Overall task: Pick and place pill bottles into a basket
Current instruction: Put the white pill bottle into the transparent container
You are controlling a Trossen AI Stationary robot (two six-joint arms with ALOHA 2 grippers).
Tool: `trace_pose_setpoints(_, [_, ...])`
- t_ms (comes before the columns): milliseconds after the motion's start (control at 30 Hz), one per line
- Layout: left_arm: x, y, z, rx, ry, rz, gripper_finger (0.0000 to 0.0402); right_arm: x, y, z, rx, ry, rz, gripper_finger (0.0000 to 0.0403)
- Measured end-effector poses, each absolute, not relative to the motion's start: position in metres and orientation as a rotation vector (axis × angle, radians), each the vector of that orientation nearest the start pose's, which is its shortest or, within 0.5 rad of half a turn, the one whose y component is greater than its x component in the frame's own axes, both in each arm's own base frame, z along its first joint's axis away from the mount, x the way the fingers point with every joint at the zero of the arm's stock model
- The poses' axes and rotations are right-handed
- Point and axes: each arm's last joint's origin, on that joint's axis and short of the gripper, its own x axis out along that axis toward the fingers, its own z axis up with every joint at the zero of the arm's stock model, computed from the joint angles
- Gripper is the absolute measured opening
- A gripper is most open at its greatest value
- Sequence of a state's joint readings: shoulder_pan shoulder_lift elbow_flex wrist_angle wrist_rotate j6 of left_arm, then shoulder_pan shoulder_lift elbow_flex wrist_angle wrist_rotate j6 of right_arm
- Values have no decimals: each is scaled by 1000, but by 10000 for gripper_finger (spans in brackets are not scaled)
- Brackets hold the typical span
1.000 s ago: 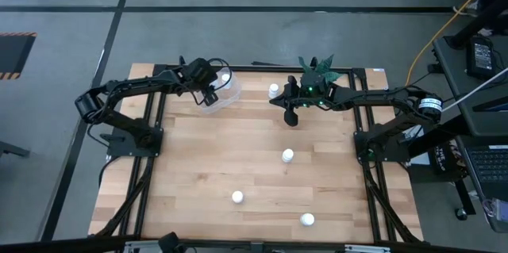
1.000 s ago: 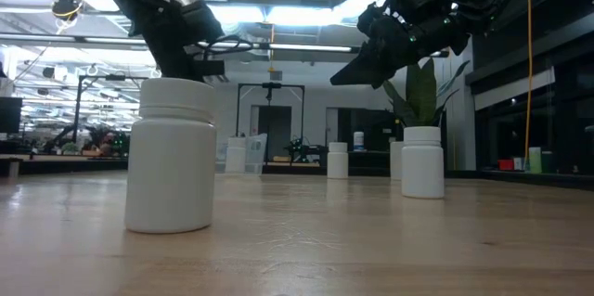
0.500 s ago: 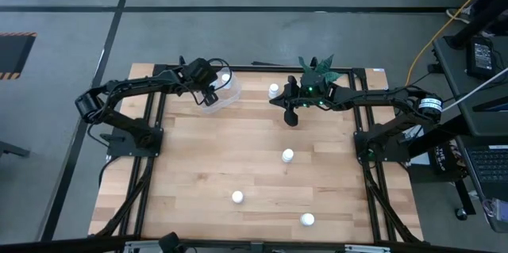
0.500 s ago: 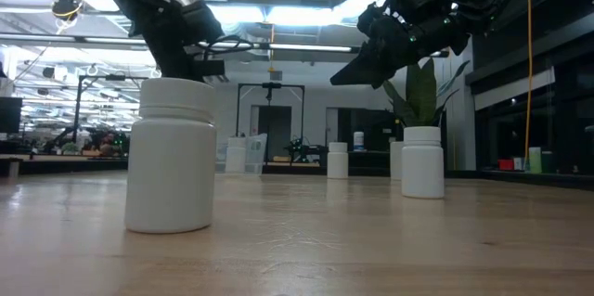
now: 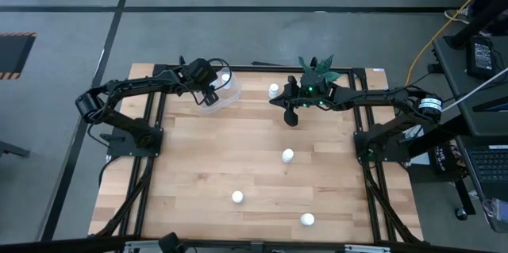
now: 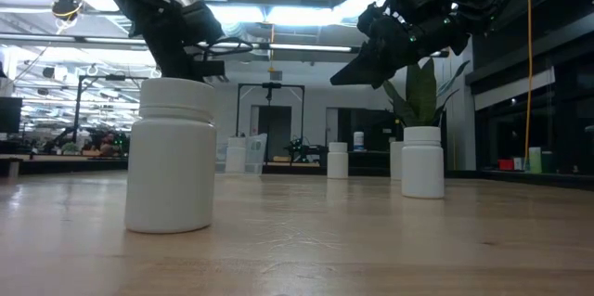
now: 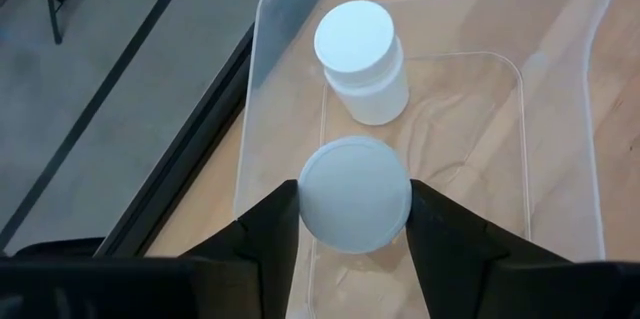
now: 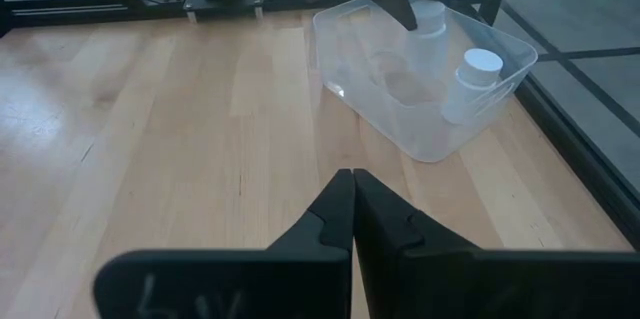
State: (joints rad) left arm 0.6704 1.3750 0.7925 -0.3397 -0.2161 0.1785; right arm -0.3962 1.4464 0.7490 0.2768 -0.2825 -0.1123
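My left gripper [image 5: 209,86] is shut on a white pill bottle [image 7: 355,194] over the clear tub basket [image 5: 221,94] at the table's far left. A second bottle [image 7: 360,59] stands on the basket's floor. My right gripper [image 5: 290,116] is shut and empty, hovering right of the basket near the far edge; it also shows in the right wrist view [image 8: 352,199]. One bottle [image 5: 274,90] stands on the table by the far edge, and three more stand in the near half: the first bottle [image 5: 287,155], the second bottle [image 5: 237,197] and the third bottle [image 5: 307,220]. My left gripper pinches the bottle between its two fingers [image 7: 265,234], one on each side of the bottle's top [image 7: 305,209]. The fingers come from above, pointing down. The bottle is upright, cap up, within the basket's walls [image 8: 425,19]; whether its base touches the floor I cannot tell.
A white pot with a green plant [image 5: 317,69] stands at the far edge behind my right arm. The black frame rails run along the table's left and right sides. In the low view a bottle [image 6: 172,157] stands close to the near edge.
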Motion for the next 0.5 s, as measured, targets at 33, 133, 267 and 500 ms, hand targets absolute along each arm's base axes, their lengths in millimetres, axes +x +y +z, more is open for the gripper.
trace_pose_setpoints(33, [203, 169, 201, -59, 994, 734, 157, 281, -109, 215, 29, 402, -89, 7])
trace_pose_setpoints(133, [203, 169, 201, -59, 994, 734, 157, 281, -109, 215, 29, 403, -90, 7])
trace_pose_setpoints(267, [203, 169, 201, -59, 994, 736, 157, 281, -109, 215, 29, 403, -89, 7])
trace_pose_setpoints(500, [205, 170, 197, -68, 1003, 737, 157, 281, -109, 215, 29, 402, -89, 7])
